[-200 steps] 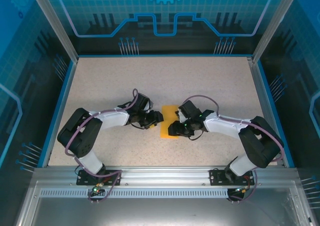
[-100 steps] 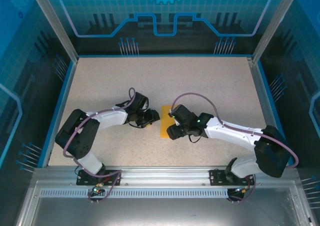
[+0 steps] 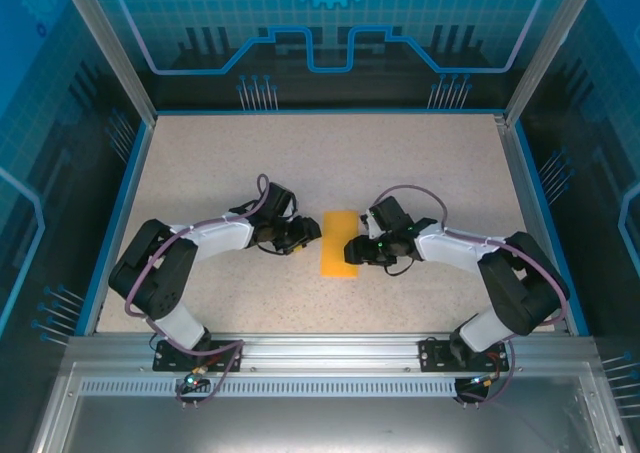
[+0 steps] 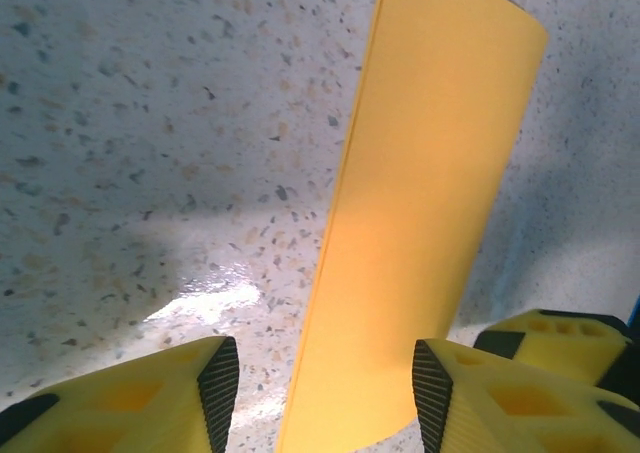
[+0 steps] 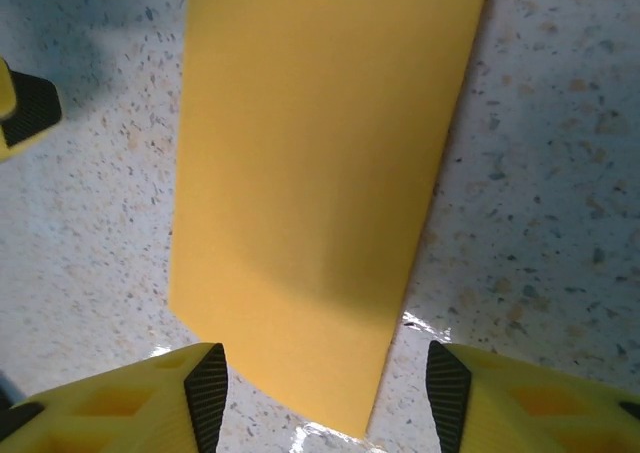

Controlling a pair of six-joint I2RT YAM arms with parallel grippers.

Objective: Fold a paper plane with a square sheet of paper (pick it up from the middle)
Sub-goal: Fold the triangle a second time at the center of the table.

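The sheet of paper (image 3: 338, 242) lies at the middle of the worktop (image 3: 220, 163). It is a narrow strip, apparently folded in half, running from the far side toward the near edge.

Half a second ago the right gripper (image 3: 352, 250) sat over the sheet's right side. It has since drawn back toward the right edge and now its fingers overhang only the sheet's right edge, so most of the strip is uncovered. The left gripper (image 3: 306, 235) has barely shifted and waits just beside the sheet's left long edge.

Both pairs of jaws stand apart with nothing clamped. In each wrist view the paper lies on the worktop ahead of the gap between the fingers, not pinched.

I judge that the right arm has just finished pressing the first crease, and the sheet stayed put when let go. The nose folds are not yet begun.
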